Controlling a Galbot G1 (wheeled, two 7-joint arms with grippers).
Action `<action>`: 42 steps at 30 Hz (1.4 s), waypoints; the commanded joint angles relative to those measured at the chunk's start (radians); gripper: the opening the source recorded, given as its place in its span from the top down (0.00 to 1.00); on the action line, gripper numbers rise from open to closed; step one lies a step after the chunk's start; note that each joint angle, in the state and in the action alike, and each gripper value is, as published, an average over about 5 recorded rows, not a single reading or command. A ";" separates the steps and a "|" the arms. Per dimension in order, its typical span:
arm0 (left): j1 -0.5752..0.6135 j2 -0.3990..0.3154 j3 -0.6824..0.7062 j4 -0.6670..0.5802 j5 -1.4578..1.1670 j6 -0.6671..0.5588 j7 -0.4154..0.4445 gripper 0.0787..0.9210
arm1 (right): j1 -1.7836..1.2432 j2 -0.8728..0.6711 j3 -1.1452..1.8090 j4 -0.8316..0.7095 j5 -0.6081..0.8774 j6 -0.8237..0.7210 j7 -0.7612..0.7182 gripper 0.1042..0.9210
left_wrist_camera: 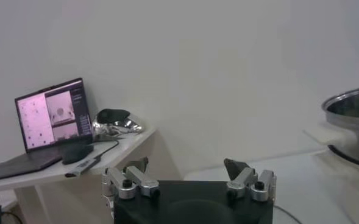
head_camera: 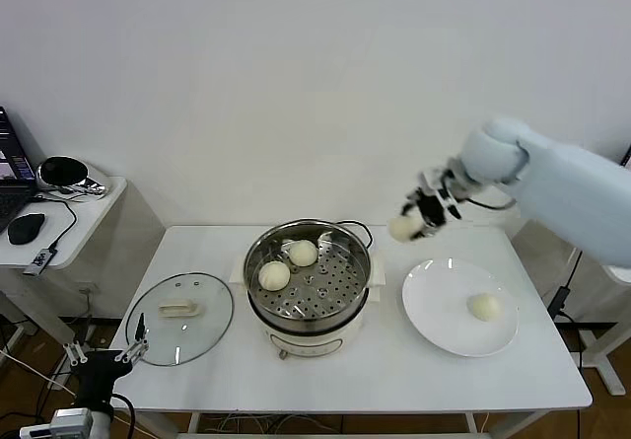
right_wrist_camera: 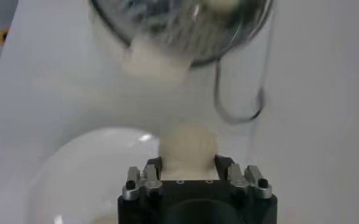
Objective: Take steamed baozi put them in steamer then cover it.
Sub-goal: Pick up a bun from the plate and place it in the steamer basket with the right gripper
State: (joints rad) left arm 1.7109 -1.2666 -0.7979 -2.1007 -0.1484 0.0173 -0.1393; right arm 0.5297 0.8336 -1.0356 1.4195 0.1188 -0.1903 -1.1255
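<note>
The steel steamer (head_camera: 350,247) stands mid-table with two baozi (head_camera: 274,275) (head_camera: 303,253) on its perforated tray. One more baozi (head_camera: 483,306) lies on the white plate (head_camera: 434,306). My right gripper (head_camera: 412,220) is shut on a fourth baozi (head_camera: 403,227), held in the air between plate and steamer; in the right wrist view the bun (right_wrist_camera: 188,149) sits between the jaws, with the steamer (right_wrist_camera: 185,30) beyond. The glass cover (head_camera: 179,317) with its cream handle lies flat on the table to the steamer's left. My left gripper (head_camera: 133,345) is open and empty, raised at the table's front left corner.
A side desk (head_camera: 59,217) at far left holds a laptop (left_wrist_camera: 51,119), a mouse and a headset. The steamer's black cord (right_wrist_camera: 240,103) loops on the table behind it. The wall is close behind the table.
</note>
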 commanded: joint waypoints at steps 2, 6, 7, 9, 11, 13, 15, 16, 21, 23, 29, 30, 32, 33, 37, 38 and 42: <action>-0.003 -0.009 -0.001 -0.011 0.000 0.002 -0.001 0.12 | 0.118 0.312 -0.160 -0.007 0.123 0.157 0.059 0.45; 0.000 -0.016 -0.009 -0.020 -0.002 0.003 -0.001 0.12 | 0.082 0.381 -0.211 -0.018 0.104 0.242 0.067 0.44; 0.000 -0.018 -0.011 -0.023 -0.003 0.003 -0.001 0.12 | 0.075 0.390 -0.221 -0.021 0.090 0.259 0.065 0.44; 0.001 -0.021 -0.016 -0.027 -0.004 0.004 -0.001 0.12 | 0.060 0.405 -0.240 -0.024 0.058 0.288 0.060 0.44; 0.002 -0.025 -0.020 -0.030 -0.005 0.004 -0.001 0.12 | 0.045 0.414 -0.255 -0.024 0.033 0.309 0.055 0.44; 0.003 -0.027 -0.023 -0.032 -0.007 0.003 -0.001 0.12 | 0.027 0.420 -0.264 -0.022 0.004 0.323 0.051 0.43; 0.005 -0.029 -0.025 -0.033 -0.008 0.003 -0.002 0.12 | 0.011 0.425 -0.269 -0.021 -0.026 0.333 0.047 0.43; 0.006 -0.030 -0.025 -0.034 -0.009 0.003 -0.002 0.12 | 0.005 0.427 -0.270 -0.021 -0.042 0.340 0.045 0.43; 0.009 -0.034 -0.025 -0.039 -0.010 0.003 -0.002 0.12 | -0.013 0.429 -0.273 -0.021 -0.110 0.372 0.043 0.43; 0.009 -0.034 -0.025 -0.038 -0.010 0.003 -0.003 0.12 | -0.019 0.426 -0.274 -0.019 -0.142 0.385 0.042 0.43; 0.008 -0.035 -0.025 -0.032 -0.010 0.002 -0.003 0.12 | -0.033 0.406 -0.277 -0.002 -0.193 0.403 0.029 0.43; 0.007 -0.036 -0.024 -0.031 -0.010 0.001 -0.003 0.12 | -0.035 0.403 -0.278 0.001 -0.193 0.402 0.030 0.43; 0.006 -0.037 -0.022 -0.028 -0.009 0.001 -0.003 0.12 | -0.042 0.400 -0.277 0.001 -0.188 0.401 0.034 0.43; 0.005 -0.037 -0.021 -0.027 -0.009 0.001 -0.003 0.12 | -0.046 0.399 -0.277 0.000 -0.186 0.400 0.036 0.43; 0.002 -0.035 -0.020 -0.026 -0.008 0.002 -0.002 0.12 | -0.054 0.395 -0.272 -0.002 -0.176 0.401 0.053 0.43; 0.002 -0.035 -0.020 -0.026 -0.008 0.003 -0.002 0.12 | -0.052 0.392 -0.268 -0.004 -0.174 0.402 0.057 0.41; 0.001 -0.030 -0.020 -0.024 -0.007 0.004 -0.001 0.12 | -0.021 0.375 -0.236 -0.012 -0.162 0.392 0.055 0.29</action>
State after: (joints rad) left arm 1.7128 -1.2998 -0.8175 -2.1269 -0.1567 0.0201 -0.1416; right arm 0.4947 1.2128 -1.2924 1.4088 -0.0268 0.1903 -1.0751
